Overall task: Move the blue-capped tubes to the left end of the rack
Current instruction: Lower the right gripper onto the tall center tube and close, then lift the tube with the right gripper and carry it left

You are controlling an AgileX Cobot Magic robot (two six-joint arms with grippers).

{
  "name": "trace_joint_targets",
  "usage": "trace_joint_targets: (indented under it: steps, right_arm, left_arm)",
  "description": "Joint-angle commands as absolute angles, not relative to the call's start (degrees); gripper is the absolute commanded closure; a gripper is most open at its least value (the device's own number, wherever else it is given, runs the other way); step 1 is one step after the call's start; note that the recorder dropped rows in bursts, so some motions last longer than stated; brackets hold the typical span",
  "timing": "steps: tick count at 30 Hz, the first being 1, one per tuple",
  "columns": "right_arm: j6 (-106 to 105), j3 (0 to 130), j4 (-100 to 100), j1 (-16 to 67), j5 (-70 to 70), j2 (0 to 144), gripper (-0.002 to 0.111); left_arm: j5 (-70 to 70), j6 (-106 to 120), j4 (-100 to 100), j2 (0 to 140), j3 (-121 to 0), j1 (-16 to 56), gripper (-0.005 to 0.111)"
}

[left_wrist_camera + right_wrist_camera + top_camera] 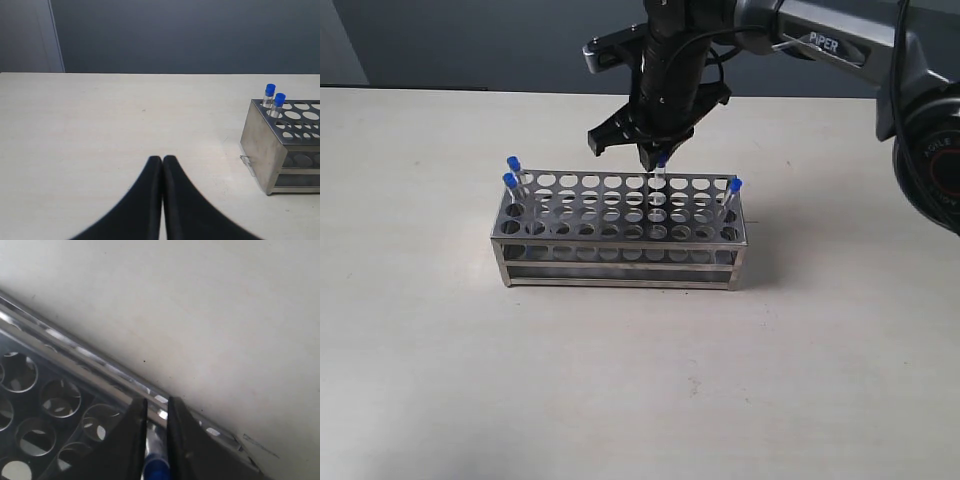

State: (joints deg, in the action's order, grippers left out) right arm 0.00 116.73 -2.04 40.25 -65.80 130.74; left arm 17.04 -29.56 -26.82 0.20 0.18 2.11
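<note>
A: What took up most of the exterior view?

B: A pale table (440, 380), filling everything below a dark wall. The right arm (840, 45) entered at the upper right corner and reached toward upper centre.

A: And the rack?

B: The steel rack (620, 250) stood mid-frame, long side toward the camera. The left wrist view caught one end of it at the right edge.

A: How were the grippers?

B: The right gripper (657, 152) hung just above the rack's back row, right of centre. Its fingers were closed to a narrow gap on the held tube (661, 162), which was upright, blue cap between the tips. Whether its lower end sat in a hole, I could not tell. The left gripper (162, 167), bottom centre of its own view, had both fingers pressed together around nothing, over bare table.

A: The other blue-capped tubes?

B: The rear left tube (513, 163) and front left tube (509, 182) stood side by side at the rack's left end. The right-end tube (734, 188) stood alone at the far right.
</note>
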Motion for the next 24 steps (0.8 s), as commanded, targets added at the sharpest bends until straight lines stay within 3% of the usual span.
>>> trace_joint_targets:
  steps: [1,24]
  right_arm:
    - [0.0,116.8,-4.6,40.0,-66.8,130.3,0.109]
    - [-1.8,116.8,-3.4,41.3,-68.8,120.0,0.109]
  left_arm:
    - [16.7,-29.6,-26.6,0.0,0.0,2.4,0.106]
    - [16.7,-29.6,-26.6,0.0,0.0,2.4,0.106]
